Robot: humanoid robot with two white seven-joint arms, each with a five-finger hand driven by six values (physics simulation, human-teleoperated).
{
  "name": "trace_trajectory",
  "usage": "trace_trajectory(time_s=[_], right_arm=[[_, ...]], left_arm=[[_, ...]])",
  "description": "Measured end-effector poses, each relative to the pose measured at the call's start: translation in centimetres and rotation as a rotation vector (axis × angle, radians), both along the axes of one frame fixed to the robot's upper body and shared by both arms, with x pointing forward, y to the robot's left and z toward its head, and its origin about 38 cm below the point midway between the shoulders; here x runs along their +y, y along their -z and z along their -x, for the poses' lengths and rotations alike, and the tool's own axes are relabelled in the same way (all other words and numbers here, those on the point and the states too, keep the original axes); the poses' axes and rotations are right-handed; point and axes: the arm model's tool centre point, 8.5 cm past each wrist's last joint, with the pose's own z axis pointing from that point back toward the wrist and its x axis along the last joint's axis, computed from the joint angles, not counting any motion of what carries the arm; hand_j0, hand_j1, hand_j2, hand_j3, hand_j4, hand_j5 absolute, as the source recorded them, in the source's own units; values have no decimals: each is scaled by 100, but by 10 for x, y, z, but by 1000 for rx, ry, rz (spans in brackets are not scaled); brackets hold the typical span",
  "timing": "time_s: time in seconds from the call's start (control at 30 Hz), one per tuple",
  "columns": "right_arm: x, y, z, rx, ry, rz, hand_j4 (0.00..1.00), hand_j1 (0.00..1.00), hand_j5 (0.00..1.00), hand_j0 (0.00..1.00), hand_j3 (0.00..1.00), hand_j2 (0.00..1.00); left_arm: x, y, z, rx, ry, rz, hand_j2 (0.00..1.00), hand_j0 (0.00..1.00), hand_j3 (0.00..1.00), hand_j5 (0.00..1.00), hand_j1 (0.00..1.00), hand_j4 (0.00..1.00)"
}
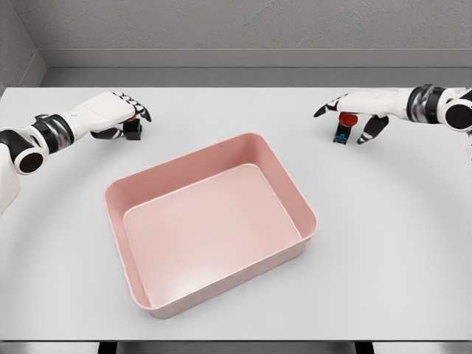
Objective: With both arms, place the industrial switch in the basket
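At the upper right of the frame, a red-capped switch [344, 128] stands upright on the table [383, 243] directly under the right hand [356, 110], whose spread fingers straddle it without clearly clamping. At upper left, the left hand [118, 112] curls over a second switch [132, 129]. The pink basket [310, 214] lies between them, lower centre.

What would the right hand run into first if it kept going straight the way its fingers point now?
Likely nothing: the right hand points left across bare table, behind the pink basket. Far along waits the left hand; depth is uncertain.
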Motion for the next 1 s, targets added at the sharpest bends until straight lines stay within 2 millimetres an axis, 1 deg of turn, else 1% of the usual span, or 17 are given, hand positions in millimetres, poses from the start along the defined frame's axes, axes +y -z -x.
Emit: trace_trajectory(time_s=[0.13,0.2,0.37,0.5,0.53,0.67,0.83,0.93,1.0], right_arm=[[5,2,-1,1,-6,11,92,92,92,92,92,92],[3,4,-2,7,1,15,90,90,90,90,90,90],[0,4,-4,9,15,17,88,88,88,88,88,88],[-3,4,-5,10,25,18,86,86,86,86,86,86],[-3,4,-5,10,26,18,85,85,85,85,85,85],[-4,5,-5,13,30,18,75,75,75,75,75,75],[-5,6,-5,17,33,18,69,69,69,69,69,69],[-5,6,-5,17,33,18,65,65,65,65,65,65],[-5,6,-5,17,34,18,62,62,62,62,62,62]], left_arm=[[1,0,0,0,-1,3,45,45,45,45,45,45],[1,-1,0,-2,-2,6,40,40,40,40,40,40],[1,-5,0,-12,0,15,38,38,38,38,38,38],[-6,-11,0,-29,19,34,36,36,36,36,36,36],[-8,-13,0,-34,24,38,36,36,36,36,36,36],[-13,-23,2,-59,47,43,34,34,34,34,34,34],[-16,-36,5,-90,74,45,34,34,34,34,34,34],[-19,-47,9,-117,100,48,34,34,34,34,34,34],[-19,-58,12,-142,120,45,34,34,34,34,34,34]])
